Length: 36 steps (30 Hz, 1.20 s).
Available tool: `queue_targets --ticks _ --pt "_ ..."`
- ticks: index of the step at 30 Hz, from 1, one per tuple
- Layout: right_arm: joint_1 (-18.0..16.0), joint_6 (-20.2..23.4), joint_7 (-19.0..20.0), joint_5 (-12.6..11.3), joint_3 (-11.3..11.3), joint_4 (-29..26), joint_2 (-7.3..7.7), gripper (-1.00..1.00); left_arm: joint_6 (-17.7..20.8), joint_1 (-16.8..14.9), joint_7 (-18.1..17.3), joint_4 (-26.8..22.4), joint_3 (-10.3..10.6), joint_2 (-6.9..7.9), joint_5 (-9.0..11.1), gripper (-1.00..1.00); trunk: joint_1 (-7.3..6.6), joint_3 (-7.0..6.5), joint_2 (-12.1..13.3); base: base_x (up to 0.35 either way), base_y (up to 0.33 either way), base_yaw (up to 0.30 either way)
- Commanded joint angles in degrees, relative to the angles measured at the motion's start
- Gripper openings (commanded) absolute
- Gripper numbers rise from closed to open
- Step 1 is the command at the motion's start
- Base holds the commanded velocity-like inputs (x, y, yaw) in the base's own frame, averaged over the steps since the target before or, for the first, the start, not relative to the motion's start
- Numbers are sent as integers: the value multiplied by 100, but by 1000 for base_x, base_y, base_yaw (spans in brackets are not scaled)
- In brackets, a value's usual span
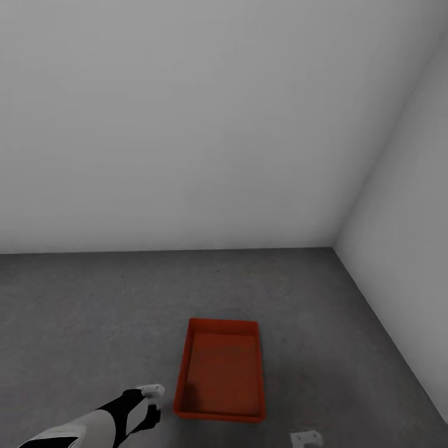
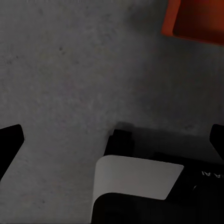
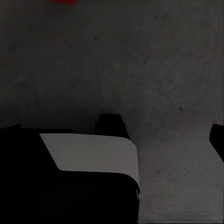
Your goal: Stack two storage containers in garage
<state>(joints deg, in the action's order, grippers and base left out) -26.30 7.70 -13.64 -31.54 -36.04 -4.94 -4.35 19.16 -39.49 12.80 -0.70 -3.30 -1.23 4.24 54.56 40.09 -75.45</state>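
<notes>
Container: one storage container is seen empty on the floor.
Left gripper: spread wide, holding nothing.
Right gripper: cut off at the near edge; spread wide.

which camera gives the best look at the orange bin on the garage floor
The head view: the whole orange bin shows there, open side up, sitting on the grey floor near the wall corner. The left wrist view catches just one corner of it, and the right wrist view a thin orange sliver at the picture's edge.
</notes>
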Motion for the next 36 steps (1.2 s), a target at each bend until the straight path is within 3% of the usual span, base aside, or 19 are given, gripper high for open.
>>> queue_targets --ticks 1,8,22,30,36 --pt "42 15 -33 -28 -52 -12 2 100 -21 3 33 -6 -30 0 48 100 -23 -15 39 0 0 0" --pt "413 -215 -41 -33 -52 -1 4 100 -411 149 33 21 -30 8 74 100 -177 -141 320 0 0 0" --pt "487 -719 -28 -80 -52 558 -81 100 -483 390 47 37 -23 10 76 100 -177 -246 320 0 0 0" --pt "491 -742 -25 -80 -52 598 -96 100 -954 703 47 37 -27 28 77 100 -177 -317 320 0 0 0" --pt "567 -777 -24 -80 -52 599 -99 100 -1060 803 47 43 -26 42 77 100 -177 -370 320 0 0 0"
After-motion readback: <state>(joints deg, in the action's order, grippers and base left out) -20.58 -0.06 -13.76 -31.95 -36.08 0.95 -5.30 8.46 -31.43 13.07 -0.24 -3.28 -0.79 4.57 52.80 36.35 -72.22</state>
